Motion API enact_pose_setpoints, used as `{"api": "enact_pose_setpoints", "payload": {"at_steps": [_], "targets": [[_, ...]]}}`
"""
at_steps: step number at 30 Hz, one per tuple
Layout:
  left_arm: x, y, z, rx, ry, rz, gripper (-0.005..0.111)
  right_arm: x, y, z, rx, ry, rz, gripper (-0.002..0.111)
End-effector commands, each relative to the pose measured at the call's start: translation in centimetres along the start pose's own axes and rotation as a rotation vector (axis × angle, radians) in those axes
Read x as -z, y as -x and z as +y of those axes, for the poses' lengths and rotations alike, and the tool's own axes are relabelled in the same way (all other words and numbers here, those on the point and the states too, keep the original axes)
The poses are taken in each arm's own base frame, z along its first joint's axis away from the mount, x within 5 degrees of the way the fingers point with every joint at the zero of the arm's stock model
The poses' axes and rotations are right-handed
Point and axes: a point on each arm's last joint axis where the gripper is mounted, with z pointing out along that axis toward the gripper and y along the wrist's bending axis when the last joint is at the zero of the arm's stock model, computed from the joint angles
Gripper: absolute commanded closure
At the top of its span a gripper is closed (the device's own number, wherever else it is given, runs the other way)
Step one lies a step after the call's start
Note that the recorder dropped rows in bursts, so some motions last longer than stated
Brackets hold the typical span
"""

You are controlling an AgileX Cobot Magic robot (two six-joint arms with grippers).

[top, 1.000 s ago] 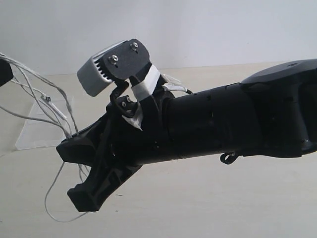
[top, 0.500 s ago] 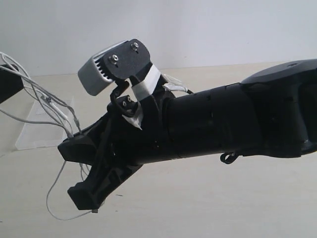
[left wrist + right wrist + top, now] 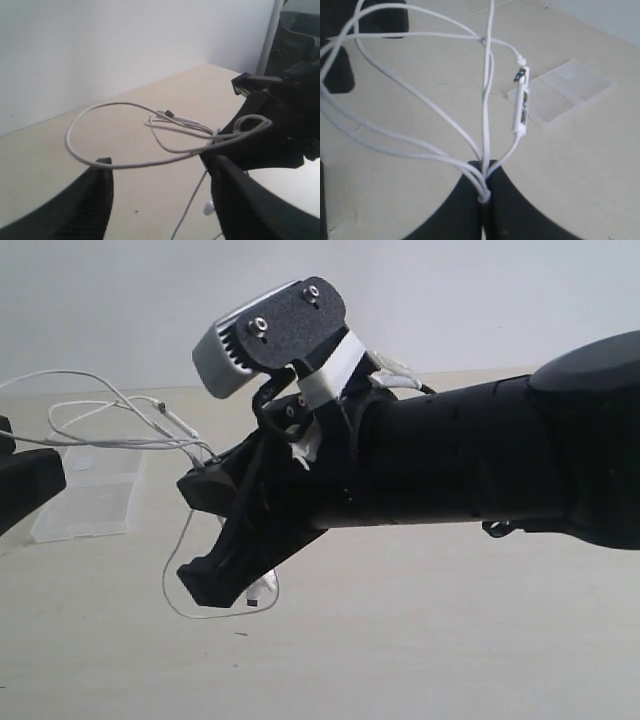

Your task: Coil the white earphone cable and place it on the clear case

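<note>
Above table (image 3: 420, 650), level right arm (image 3: 460, 470) with cable (image 3: 486, 120)

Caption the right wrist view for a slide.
Right gripper pinching gathered loops of the white earphone cable, clear case on the table beyond.

Bright, soft, even light all over; I see barely any shadow on the table (image 3: 450, 640). My exterior view is hazy and low-contrast, and the black right arm (image 3: 480, 480) loses its detail. The white earphone cable (image 3: 487, 110) stands out clearly in the right wrist view.
</note>
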Motion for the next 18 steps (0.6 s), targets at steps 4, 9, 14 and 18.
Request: {"api": "enact_pose_setpoints", "payload": {"at_steps": [4, 9, 14, 18], "targets": [[0.1, -0.3, -0.7, 0.025, -0.080, 0.019, 0.050, 0.3, -0.2, -1.0, 0.049, -0.108, 0.018, 0.108], [0.0, -0.8, -0.2, 0.015, -0.028, 0.024, 0.059, 0.3, -0.2, -1.2, 0.054, -0.133, 0.021, 0.108], [0.1, -1.1, 1.8, 0.028, 0.195, -0.006, 0.072, 0.4, -0.2, -1.8, 0.050, -0.199, 0.020, 0.108], [0.3, -1.1, 2.6, 0.031, 0.281, -0.024, 0.089, 0.5, -0.1, -2.3, 0.026, -0.251, 0.017, 0.108]]}}
